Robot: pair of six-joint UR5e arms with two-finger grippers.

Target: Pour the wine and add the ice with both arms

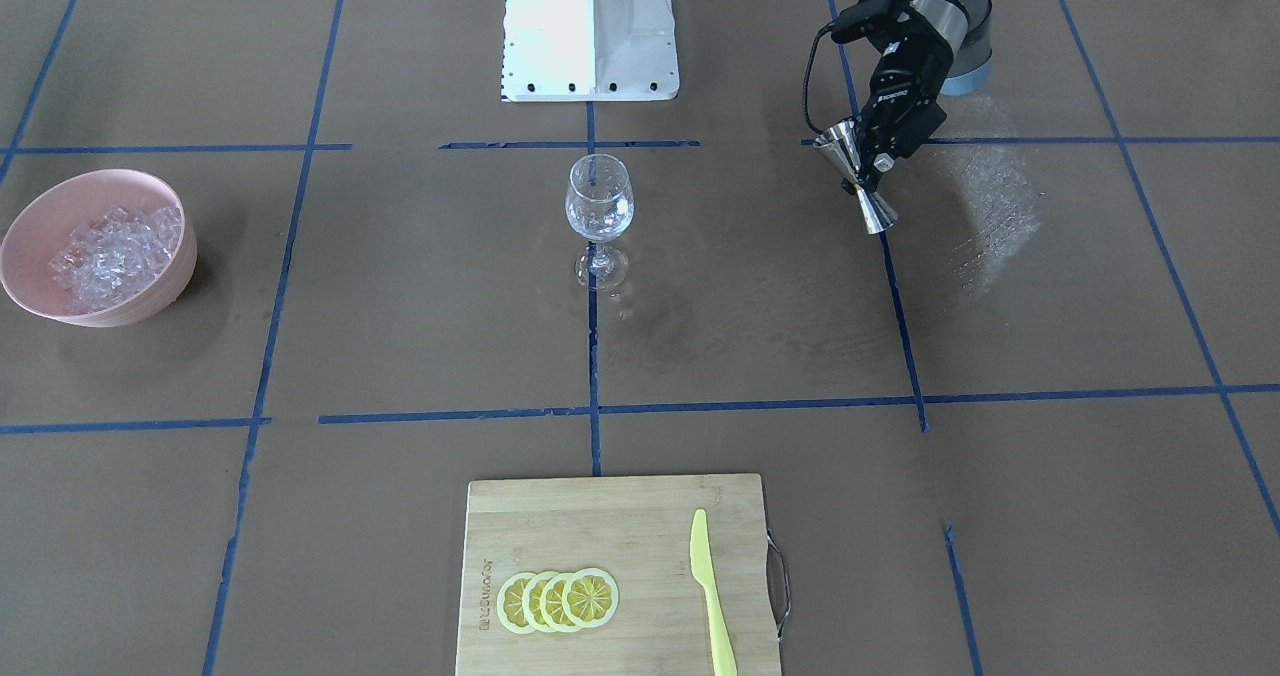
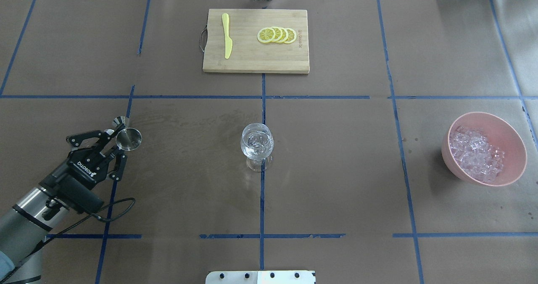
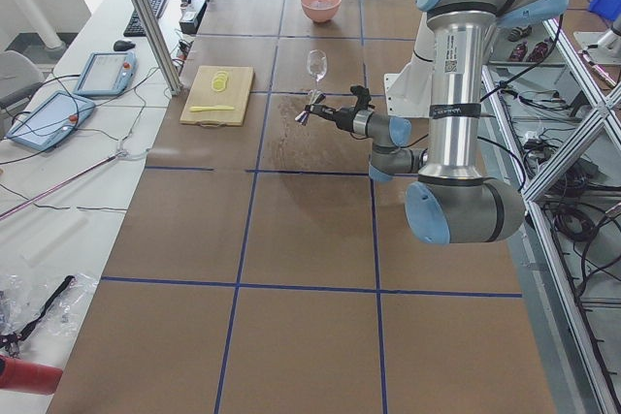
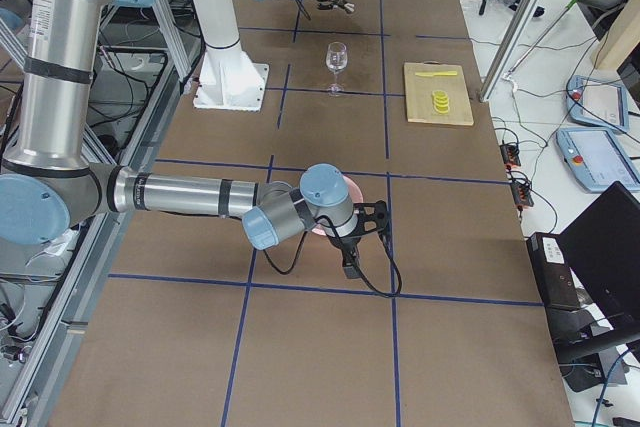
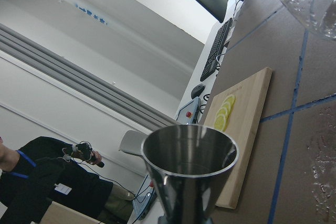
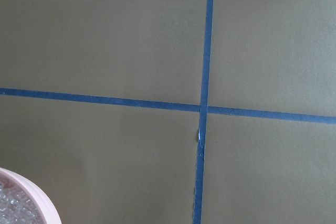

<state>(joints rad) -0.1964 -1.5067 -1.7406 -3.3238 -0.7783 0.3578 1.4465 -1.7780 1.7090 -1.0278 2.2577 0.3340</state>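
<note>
My left gripper (image 1: 866, 171) (image 2: 117, 133) is shut on the waist of a steel jigger (image 1: 860, 181) (image 2: 128, 138), held tilted above the table to the left of the wine glass (image 1: 600, 201) (image 2: 257, 143). In the left wrist view the jigger (image 5: 189, 169) shows its open mouth; I cannot make out any wine inside. The stemmed glass stands upright at the table's middle. Ice (image 1: 115, 251) (image 2: 477, 153) fills a pink bowl (image 1: 160, 286) (image 2: 510, 130) on the right side. My right gripper (image 4: 358, 235) shows only in the exterior right and left views, near the bowl; whether it is open or shut I cannot tell.
A wooden cutting board (image 2: 252, 61) with lemon slices (image 2: 277, 35) and a yellow knife (image 2: 227, 35) lies at the far edge. The white pedestal base (image 1: 590, 26) sits at the robot's side. A person (image 5: 47, 182) shows beyond the table in the left wrist view.
</note>
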